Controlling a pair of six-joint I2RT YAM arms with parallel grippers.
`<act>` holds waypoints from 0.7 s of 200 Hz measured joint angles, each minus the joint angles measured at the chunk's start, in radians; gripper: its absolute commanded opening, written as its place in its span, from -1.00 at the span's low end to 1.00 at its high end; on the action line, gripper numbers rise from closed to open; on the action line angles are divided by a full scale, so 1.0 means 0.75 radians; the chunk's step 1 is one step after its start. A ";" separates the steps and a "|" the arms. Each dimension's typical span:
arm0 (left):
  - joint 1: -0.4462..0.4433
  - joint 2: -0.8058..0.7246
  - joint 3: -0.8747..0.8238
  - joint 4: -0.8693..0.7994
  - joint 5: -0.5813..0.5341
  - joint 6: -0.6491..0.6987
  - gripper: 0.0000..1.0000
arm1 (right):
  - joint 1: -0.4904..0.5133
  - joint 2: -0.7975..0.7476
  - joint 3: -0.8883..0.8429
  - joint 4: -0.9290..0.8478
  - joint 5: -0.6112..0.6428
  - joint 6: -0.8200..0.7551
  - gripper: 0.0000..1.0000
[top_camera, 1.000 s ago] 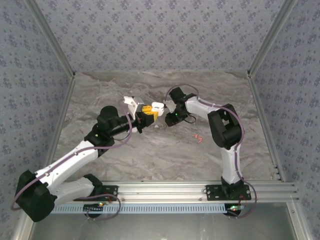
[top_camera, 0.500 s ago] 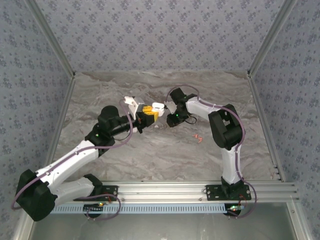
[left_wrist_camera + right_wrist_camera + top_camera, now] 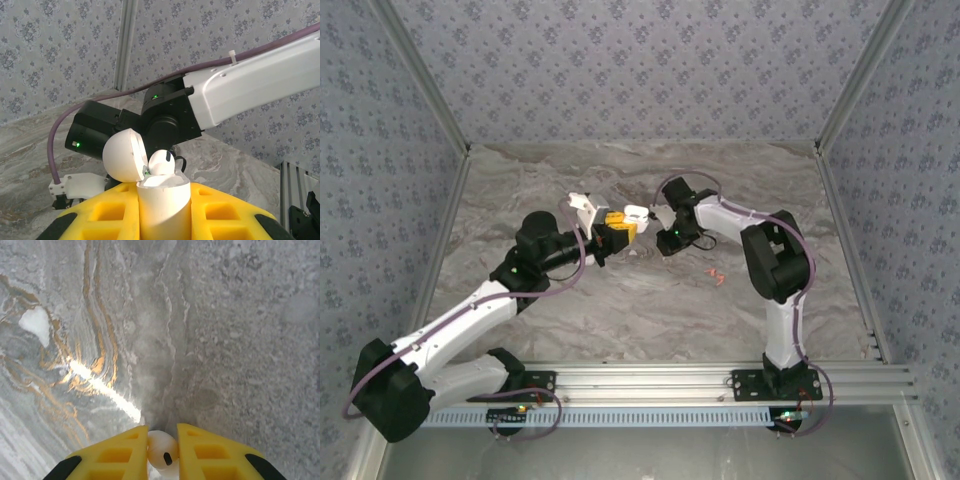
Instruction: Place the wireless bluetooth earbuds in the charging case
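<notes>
Clamping the open case [image 3: 165,207], left gripper [image 3: 164,220] faces right gripper [image 3: 162,440] pinching an earbud [image 3: 161,451]; a tilt could jam it

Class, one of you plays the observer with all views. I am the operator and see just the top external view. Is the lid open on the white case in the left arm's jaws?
Observer: Yes. In the left wrist view the rounded white plastic charging case sits between the left gripper's yellow jaws, its domed lid hinged open.
Operator: Anything in it?
Observer: A small white earbud head shows at its mouth.
Operator: And the right gripper?
Observer: The right wrist view shows the right gripper shut on a small white plastic earbud.
</notes>
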 measured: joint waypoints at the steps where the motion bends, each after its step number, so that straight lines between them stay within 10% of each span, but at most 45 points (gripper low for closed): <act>1: 0.000 0.000 0.000 0.000 0.000 0.000 -1.00 | -0.001 -0.005 -0.003 0.000 0.000 0.001 -0.59; 140: -0.001 0.182 -0.024 0.214 0.085 -0.172 -1.00 | -0.092 -1.115 -0.362 0.382 -0.076 0.153 -0.60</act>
